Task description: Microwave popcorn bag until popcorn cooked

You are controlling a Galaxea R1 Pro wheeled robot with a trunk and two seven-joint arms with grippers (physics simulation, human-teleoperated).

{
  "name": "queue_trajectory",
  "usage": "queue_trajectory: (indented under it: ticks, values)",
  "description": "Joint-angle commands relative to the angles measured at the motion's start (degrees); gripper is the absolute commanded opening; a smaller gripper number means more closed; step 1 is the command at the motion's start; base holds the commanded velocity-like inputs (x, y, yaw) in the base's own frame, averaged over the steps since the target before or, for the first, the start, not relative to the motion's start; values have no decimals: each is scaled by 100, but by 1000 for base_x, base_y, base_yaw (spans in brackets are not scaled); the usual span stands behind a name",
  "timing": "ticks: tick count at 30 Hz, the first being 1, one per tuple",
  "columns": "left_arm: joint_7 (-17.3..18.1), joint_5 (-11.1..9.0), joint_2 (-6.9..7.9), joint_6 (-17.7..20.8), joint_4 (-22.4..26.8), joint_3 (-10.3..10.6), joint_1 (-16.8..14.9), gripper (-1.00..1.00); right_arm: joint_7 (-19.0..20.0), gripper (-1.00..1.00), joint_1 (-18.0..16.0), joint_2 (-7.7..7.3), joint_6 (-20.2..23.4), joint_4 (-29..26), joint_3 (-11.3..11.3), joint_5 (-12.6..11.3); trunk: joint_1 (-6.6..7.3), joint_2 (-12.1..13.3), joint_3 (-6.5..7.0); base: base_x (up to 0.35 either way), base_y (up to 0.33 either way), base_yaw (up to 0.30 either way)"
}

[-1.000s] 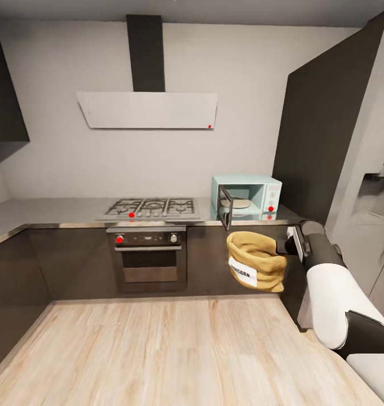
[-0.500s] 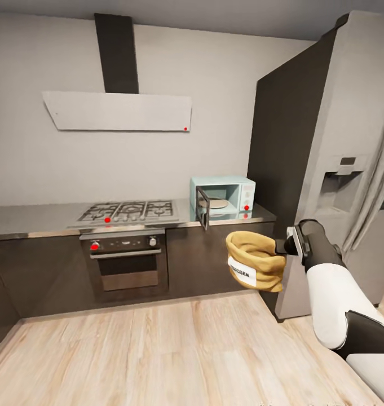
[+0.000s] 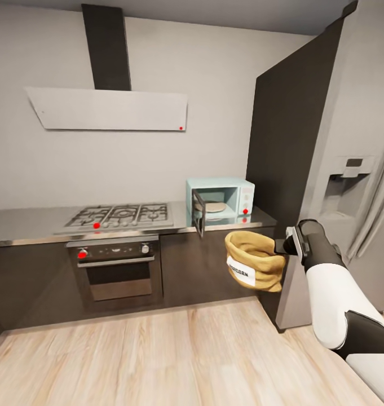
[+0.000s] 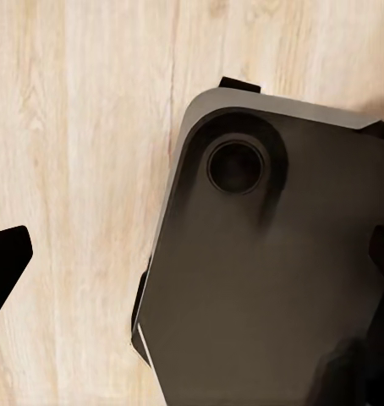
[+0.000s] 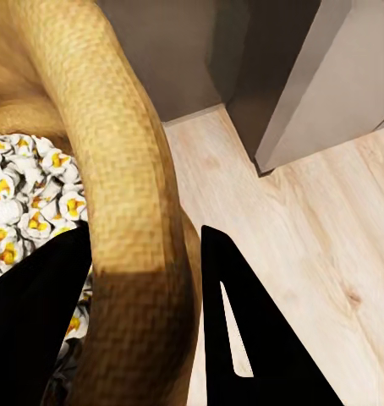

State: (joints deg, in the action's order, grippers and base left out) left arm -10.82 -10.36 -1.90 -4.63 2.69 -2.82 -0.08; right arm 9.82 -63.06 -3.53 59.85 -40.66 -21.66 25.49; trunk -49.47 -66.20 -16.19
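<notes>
Carrying the popcorn bag point(image 3: 255, 266)
My right tool point(image 3: 286, 246) is clamped on its rim; the open microwave point(image 3: 220, 201) sits far on the surface point(image 3: 22, 223).

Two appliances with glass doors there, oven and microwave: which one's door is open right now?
The microwave, the pale mint box on the countertop beside the fridge; its door swings outward. The built-in oven below the hob is shut.

View has swung right; microwave point(image 3: 220, 204) nearer

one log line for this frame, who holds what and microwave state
phase: carrying | right gripper: shut on popcorn bag rim, held over floor | microwave: on countertop, door open | popcorn: in bag
</notes>
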Motion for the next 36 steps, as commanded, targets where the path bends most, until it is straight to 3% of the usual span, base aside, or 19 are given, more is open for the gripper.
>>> queue_trajectory:
  ticks: [1, 24, 27, 30, 36]
  values:
    - [-7, -27, -3, -20, 4, -25, -1, 100, 55, -100, -4, 1, 15, -9, -14, 63, -3, -3, -7, 301, -96, 0]
    - [-13, -38, 3, -70, 13, -43, -1, 100, 20, -100, -4, 112, 15, -24, -10, 75, -3, -3, -7, 301, -96, 0]
    - [-10, -29, 5, -80, 13, -43, -1, 100, -2, -100, -4, 118, 15, -36, 173, 86, -3, -3, -7, 113, -37, 0]
    - [-15, -28, 6, -82, 13, -43, -1, 100, -14, -100, -4, 232, 15, -475, 372, 81, -3, -3, -7, 15, -5, 0]
    - [-16, -27, 6, -82, 13, -43, -1, 100, 20, -100, -4, 456, 15, -813, 442, 34, -3, -3, -7, 1, 0, 0]
